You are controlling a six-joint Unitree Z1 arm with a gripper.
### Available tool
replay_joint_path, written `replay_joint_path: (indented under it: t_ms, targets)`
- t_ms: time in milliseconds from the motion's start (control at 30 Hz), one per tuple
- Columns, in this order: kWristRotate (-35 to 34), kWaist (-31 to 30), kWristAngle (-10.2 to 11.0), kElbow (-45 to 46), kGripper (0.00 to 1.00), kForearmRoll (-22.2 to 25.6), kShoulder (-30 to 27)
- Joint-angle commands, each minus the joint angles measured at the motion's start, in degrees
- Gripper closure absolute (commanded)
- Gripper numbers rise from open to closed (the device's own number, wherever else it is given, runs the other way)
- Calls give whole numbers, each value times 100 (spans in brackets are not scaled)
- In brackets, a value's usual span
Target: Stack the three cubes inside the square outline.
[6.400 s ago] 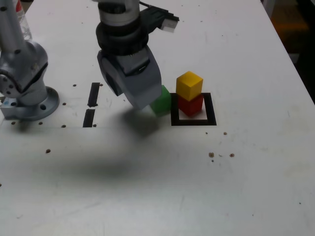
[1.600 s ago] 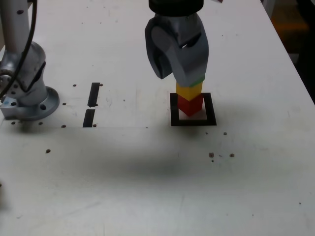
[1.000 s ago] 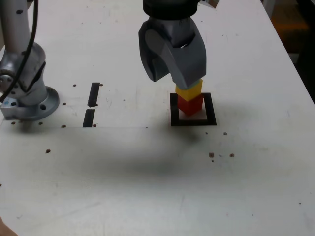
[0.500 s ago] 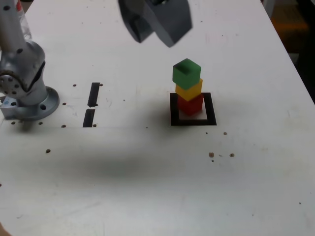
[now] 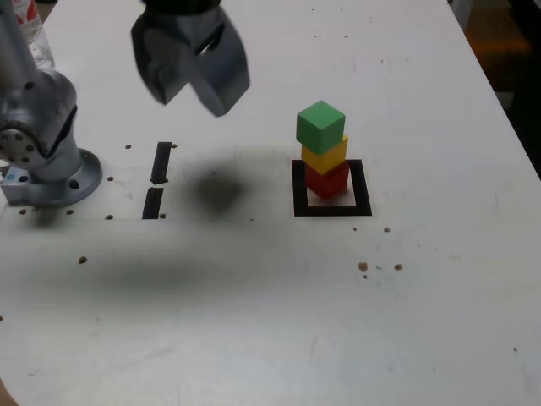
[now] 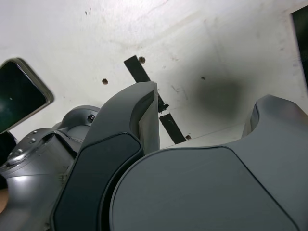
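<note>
The gripper (image 5: 193,80) hangs in the upper left of the exterior view with its two grey jaws spread apart and nothing between them; the wrist view shows the same open gap, with bare table and the two short black tape strips (image 6: 153,101) beyond it. It casts a dark shadow on the table between those strips and the stack.

The green cube (image 5: 320,127) sits on the yellow cube (image 5: 325,155), which sits on the red cube (image 5: 326,180), all inside the square outline (image 5: 331,208) at the frame's centre right. The green cube looks slightly turned against the yellow one, yet it stands apart from the gripper.

By my reading the stacking looks done, so the step in hand is a clean retreat: keep the jaws high and away from the tower, never sweeping across it.

Open table lies all around, especially the lower half; the arm's base (image 5: 46,152) crowds the left edge.
</note>
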Motion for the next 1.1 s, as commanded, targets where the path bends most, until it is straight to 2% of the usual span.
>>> replay_joint_path:
  t_ms: [0, 133, 233, 500, 600, 733, 967, 1067]
  targets:
    - [-42, -46, -53, 148, 26, -121, -40]
    - [-138, -180, -264, 706, 25, -683, -72]
    - [-157, -313, -475, 1122, 24, -1296, -80]
    - [-246, -397, -885, 1895, 22, -2331, -191]
    - [-368, -397, -834, 2179, 21, -2566, -322]
    - [-575, -398, -619, 2279, 21, -2417, -365]
    - [-691, -402, -633, 2221, 21, -2313, -292]
    - [-761, -404, -578, 2279, 21, -2325, -270]
